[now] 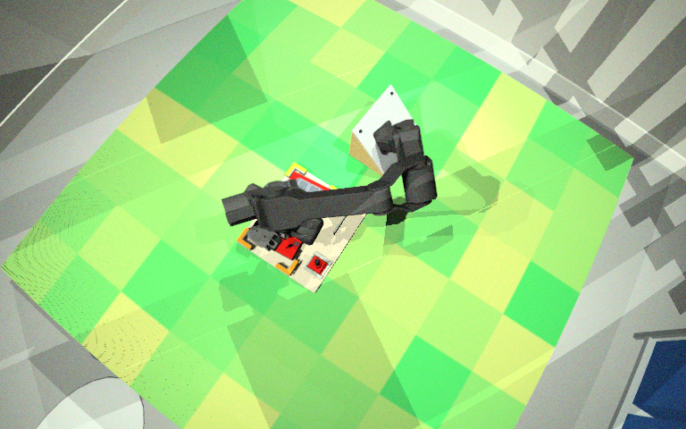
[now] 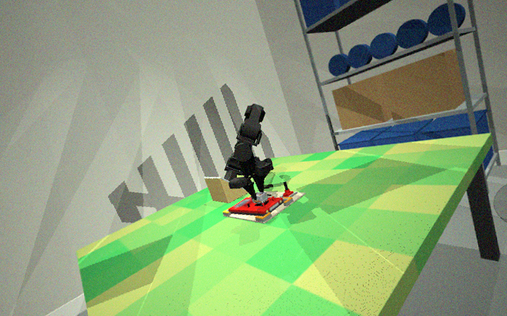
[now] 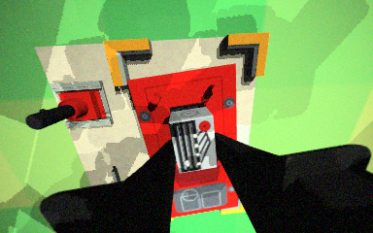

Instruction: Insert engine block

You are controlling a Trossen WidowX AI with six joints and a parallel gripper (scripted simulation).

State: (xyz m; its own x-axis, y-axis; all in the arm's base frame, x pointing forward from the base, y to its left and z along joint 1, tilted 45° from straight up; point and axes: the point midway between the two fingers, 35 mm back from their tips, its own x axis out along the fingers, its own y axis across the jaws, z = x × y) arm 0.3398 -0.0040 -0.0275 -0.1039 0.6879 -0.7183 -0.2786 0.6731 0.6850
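Observation:
The red car body (image 1: 288, 248) (image 2: 247, 210) (image 3: 185, 79) lies on a cream board (image 1: 309, 281) (image 3: 171, 55). My gripper (image 2: 258, 195) (image 3: 193, 140) is shut on the grey engine block (image 2: 262, 198) (image 3: 194, 148), with one black finger on each side. The block is over the middle of the car body and stands out above its top. In the wrist view its striped face with a red dot faces the camera. A dark edge of the opening (image 3: 186, 109) shows just beyond the block; the rest is hidden. How deep the block sits and where the rib is cannot be told.
Orange corner brackets (image 3: 133, 45) (image 3: 263, 49) stand by the car body. A red piece with a black upright lever (image 1: 318, 263) (image 2: 286, 192) (image 3: 78, 109) stands on the same board. A white-topped tan box (image 1: 379, 113) (image 2: 221, 190) is close to the arm.

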